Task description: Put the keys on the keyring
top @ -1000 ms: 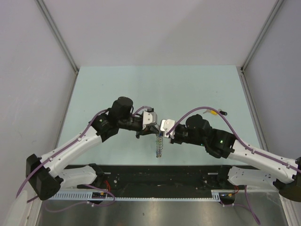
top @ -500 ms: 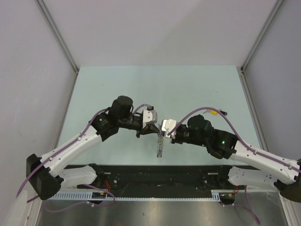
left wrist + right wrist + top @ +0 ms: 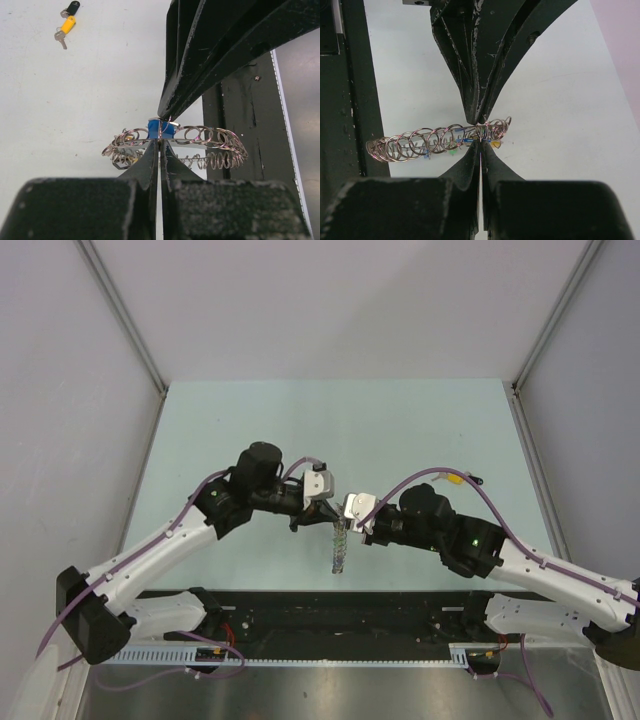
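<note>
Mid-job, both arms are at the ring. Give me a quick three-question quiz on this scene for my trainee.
1. True or false: the keyring lies flat on the table.
2. Of the left gripper and the right gripper, which is shut on the keyring? A) left only B) right only C) both
3. Fill in: the two loose keys on the table have black and ____ heads.
Key: 1 false, it hangs in the air, held between the two grippers; 2 C; 3 yellow.
</note>
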Action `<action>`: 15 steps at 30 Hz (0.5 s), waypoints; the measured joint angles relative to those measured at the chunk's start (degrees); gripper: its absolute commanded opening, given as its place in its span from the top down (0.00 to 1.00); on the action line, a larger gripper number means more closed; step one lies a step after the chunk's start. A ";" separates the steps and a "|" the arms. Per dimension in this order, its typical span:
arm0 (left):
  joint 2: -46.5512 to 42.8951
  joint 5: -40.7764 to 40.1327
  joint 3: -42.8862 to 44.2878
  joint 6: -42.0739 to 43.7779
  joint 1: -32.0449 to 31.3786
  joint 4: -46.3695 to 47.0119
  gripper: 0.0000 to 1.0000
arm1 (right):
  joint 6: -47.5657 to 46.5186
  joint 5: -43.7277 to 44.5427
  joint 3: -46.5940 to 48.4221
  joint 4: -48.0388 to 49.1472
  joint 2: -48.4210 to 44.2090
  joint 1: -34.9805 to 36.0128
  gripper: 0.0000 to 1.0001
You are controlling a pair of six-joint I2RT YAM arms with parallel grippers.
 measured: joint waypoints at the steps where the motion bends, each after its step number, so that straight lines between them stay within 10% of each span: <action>1: 0.00 0.11 0.00 -0.44 0.24 0.13 1.00 | 0.00 0.00 0.00 0.02 0.02 0.00 1.00; 15: -0.37 1.90 -0.66 -8.61 2.27 4.55 1.00 | 0.11 0.94 0.00 0.85 0.20 0.00 1.00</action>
